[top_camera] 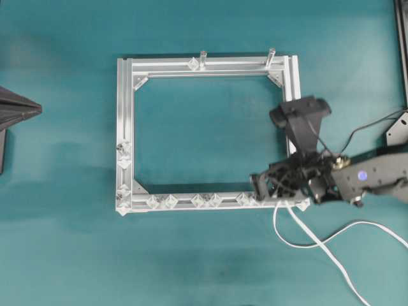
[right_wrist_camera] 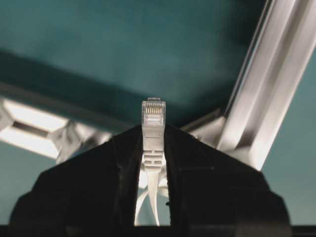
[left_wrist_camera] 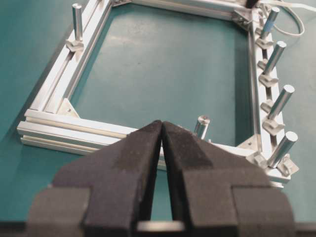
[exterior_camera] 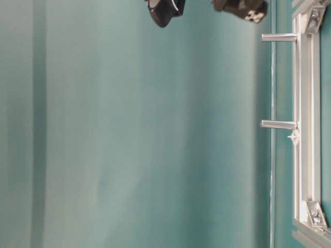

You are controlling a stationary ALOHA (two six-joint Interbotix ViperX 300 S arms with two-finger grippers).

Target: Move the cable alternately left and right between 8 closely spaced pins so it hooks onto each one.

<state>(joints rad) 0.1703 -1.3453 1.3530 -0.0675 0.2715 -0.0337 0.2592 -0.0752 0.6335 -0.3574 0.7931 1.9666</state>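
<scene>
My right gripper (top_camera: 258,185) hovers over the right end of the frame's bottom rail. In the right wrist view it (right_wrist_camera: 153,132) is shut on the small white plug (right_wrist_camera: 153,116) of the cable, whose tip sticks out past the fingertips. The cable (top_camera: 299,224) trails from the gripper down to the lower right over the table. The pins (top_camera: 198,200) stand in a row along the bottom rail; they also show in the left wrist view (left_wrist_camera: 280,101). My left gripper (left_wrist_camera: 162,124) is shut on nothing, back from the frame's left side.
The silver rectangular frame (top_camera: 210,65) lies mid-table. Two taller metal posts (top_camera: 203,57) (top_camera: 271,54) stand on its top rail. More pegs sit on the left rail (top_camera: 123,156). The left arm (top_camera: 13,108) shows at the left edge. The cable loops on the table at lower right.
</scene>
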